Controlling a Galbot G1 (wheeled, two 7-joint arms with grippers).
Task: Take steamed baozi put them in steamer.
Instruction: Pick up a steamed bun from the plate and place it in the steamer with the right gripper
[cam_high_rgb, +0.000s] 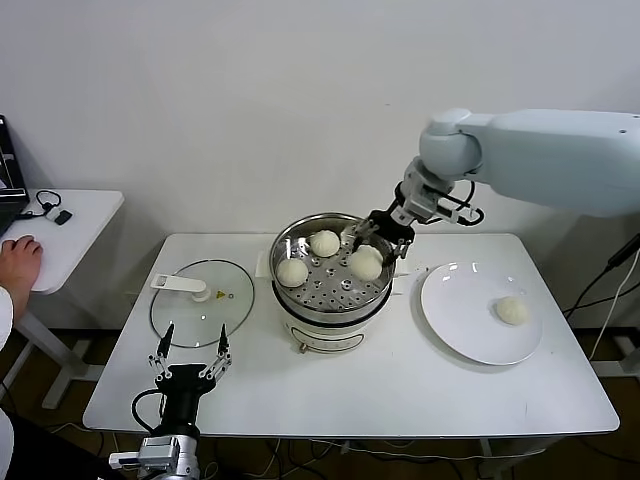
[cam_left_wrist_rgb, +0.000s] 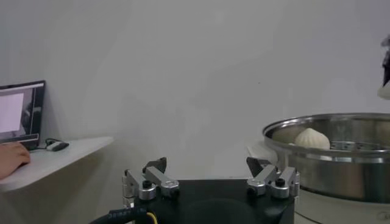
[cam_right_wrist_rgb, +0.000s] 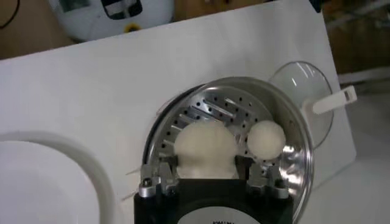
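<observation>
Over the steamer (cam_high_rgb: 332, 290) our right hand (cam_high_rgb: 378, 243) is still above the rim, at the side nearer the plate, with a bun (cam_high_rgb: 365, 264) between its fingers. From the right wrist view that bun (cam_right_wrist_rgb: 205, 149) is held above the holed tray and fills the gap between the two fingers, which stand on either side of it. They still grip it; they are certainly not together. We judge this to be just before the setting-down of the third bun.

Two other buns already lie on the tray: one toward the wall (cam_high_rgb: 324, 243), one toward the lid side (cam_high_rgb: 292, 271). A last bun (cam_high_rgb: 511, 310) waits on the white plate (cam_high_rgb: 455, 320), well apart from the steamer.

Our left hand (cam_high_rgb: 190, 362) rests near the front edge of the desk (cam_high_rgb: 400, 380), just in front of the glass lid (cam_high_rgb: 200, 300), fingers apart and holding nothing.

What we think comes next: carry the bun on toward the front of the tray and lower it, only then spread the right fingers enough to clear the bun's soft sides, then lift straight up so it is not dragged or dented, and clear the steel rim before swinging across to the plate. There we would come down over the last bun and close gently.
</observation>
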